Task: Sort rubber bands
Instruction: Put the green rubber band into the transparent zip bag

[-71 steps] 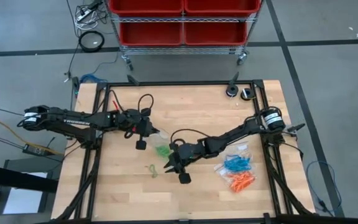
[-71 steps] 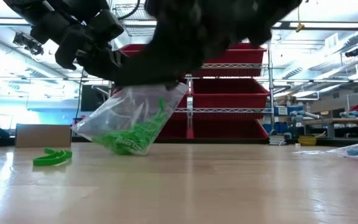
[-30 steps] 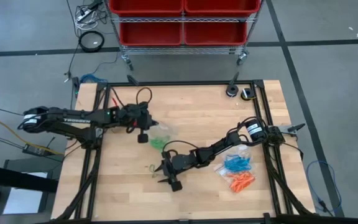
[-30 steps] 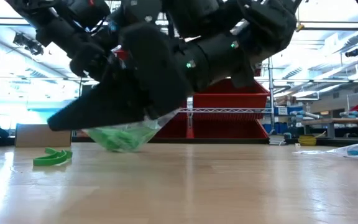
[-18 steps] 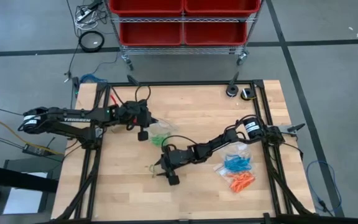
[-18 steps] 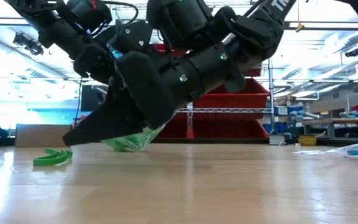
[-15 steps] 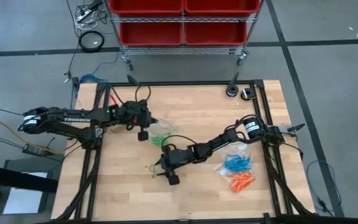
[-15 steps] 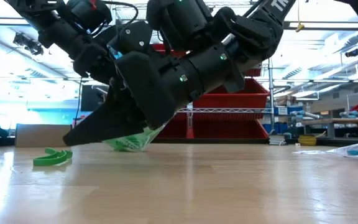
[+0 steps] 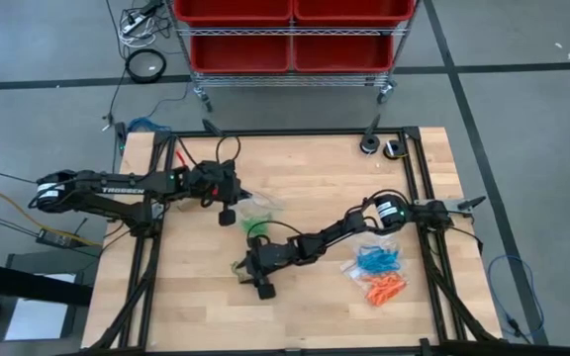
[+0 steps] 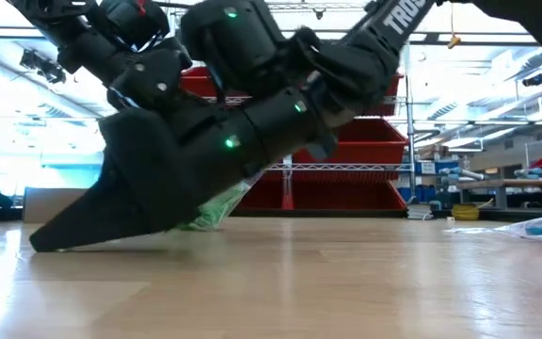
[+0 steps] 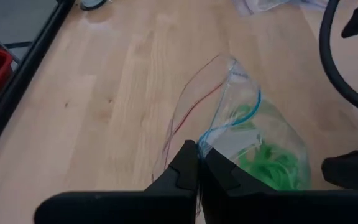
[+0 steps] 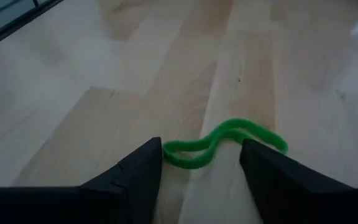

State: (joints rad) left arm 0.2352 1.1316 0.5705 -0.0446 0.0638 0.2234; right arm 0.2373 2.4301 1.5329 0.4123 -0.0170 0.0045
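Pale wood is what I'm working over: the table (image 9: pixel 305 178) carries everything, with both arms reaching in toward its middle. My left hand (image 11: pixel 199 163) is pinched shut on the lip of the clear bag (image 11: pixel 253 140), holding its mouth up near the table's centre; green rubber bands (image 11: pixel 267 163) lie bunched in the bag's lower end. Two more bags sit near the right edge, one with blue bands (image 9: pixel 376 260) and one with orange bands (image 9: pixel 386 288), both well apart from the work.

My right hand (image 12: pixel 201 163) is down low at the table, just beside the green bag on its near side, fingers spread wide. In the right wrist view a single loose green rubber band (image 12: pixel 225 142) lies flat on the wood between the two fingertips, kinked into an S.

I judge the step in hand is picking up that stray. To do it well I'd want the tips pressed lightly to the wood before closing, so the thin loop can't slip underneath, and I'd close over the kinked middle, where the strands lie closest together. I'd keep the bag's mouth held steady for the drop.
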